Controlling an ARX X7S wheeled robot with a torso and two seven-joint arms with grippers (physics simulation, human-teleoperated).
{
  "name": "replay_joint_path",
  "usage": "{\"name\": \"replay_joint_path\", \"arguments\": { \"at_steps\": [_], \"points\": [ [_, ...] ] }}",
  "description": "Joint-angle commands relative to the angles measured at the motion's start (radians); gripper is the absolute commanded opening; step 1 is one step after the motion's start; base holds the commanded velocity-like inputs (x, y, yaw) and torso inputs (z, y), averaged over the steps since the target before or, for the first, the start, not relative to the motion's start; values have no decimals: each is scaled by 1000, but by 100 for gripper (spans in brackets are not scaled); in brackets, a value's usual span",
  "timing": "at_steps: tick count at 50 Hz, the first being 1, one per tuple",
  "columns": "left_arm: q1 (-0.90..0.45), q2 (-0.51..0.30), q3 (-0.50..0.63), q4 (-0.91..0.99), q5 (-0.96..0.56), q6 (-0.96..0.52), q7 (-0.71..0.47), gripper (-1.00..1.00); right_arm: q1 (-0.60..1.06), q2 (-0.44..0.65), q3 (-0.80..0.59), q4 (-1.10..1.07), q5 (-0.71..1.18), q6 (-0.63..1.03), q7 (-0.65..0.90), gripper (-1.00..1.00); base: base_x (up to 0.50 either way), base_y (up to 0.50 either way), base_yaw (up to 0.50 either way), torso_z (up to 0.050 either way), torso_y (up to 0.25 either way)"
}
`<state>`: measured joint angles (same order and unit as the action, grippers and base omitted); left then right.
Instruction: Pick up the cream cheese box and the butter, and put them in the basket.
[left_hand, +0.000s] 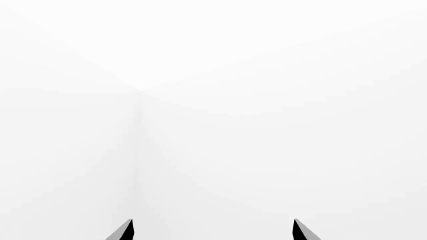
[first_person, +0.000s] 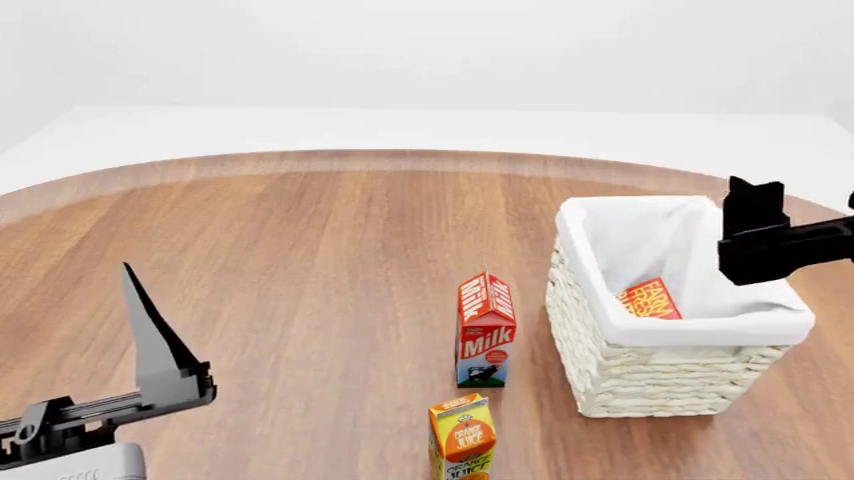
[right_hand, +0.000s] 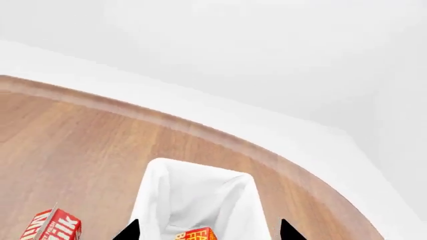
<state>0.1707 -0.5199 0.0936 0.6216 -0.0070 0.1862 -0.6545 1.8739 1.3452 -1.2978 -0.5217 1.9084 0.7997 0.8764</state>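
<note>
The white wicker basket (first_person: 657, 376) stands at the right of the wooden table. The red-orange butter (first_person: 650, 299) lies inside it on the cloth liner. My right gripper (first_person: 755, 215) hovers over the basket's far right rim. In the right wrist view it (right_hand: 209, 231) is open, its two dark tips wide apart, with the butter (right_hand: 197, 234) below them in the basket (right_hand: 155, 192) and untouched. My left gripper (first_person: 150, 325) is raised at the near left, away from everything. In the left wrist view it (left_hand: 213, 232) is open and empty, facing white walls. The cream cheese box is out of view.
A red milk carton (first_person: 486, 330) stands just left of the basket, also seen in the right wrist view (right_hand: 52, 226). An orange juice carton (first_person: 463, 438) stands nearer me, in front of the milk. The round table's curved far edge (first_person: 400, 160) meets a white floor.
</note>
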Motion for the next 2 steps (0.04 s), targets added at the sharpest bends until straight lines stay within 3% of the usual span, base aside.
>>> {"name": "replay_joint_path", "arguments": {
  "at_steps": [1, 2],
  "points": [
    [1, -1, 1, 8, 8, -9, -2, 100, 48, 173, 64, -288, 48, -44, 77, 100, 0, 0, 0, 0, 0],
    [1, -2, 0, 14, 9, -13, -3, 100, 43, 185, 62, -301, 56, -64, 67, 100, 0, 0, 0, 0, 0]
  ]
}}
